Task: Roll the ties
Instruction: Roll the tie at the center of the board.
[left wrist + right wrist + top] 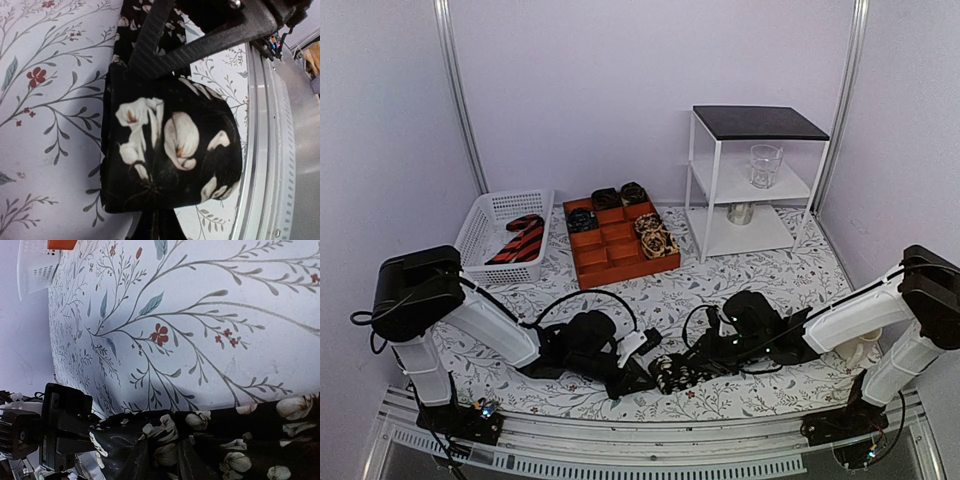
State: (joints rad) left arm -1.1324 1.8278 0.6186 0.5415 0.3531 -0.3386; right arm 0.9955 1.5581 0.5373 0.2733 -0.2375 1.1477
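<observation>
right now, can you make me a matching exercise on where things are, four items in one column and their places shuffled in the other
Things
1. striped tie
2. floral tie
3. clear glass
4. tan patterned coil

Places
a. on the middle shelf of the white rack
b. in a compartment of the orange tray
c. in the white basket
d. on the table, near its front edge

Pairs: 1-c, 2-d, 3-a, 4-b
</observation>
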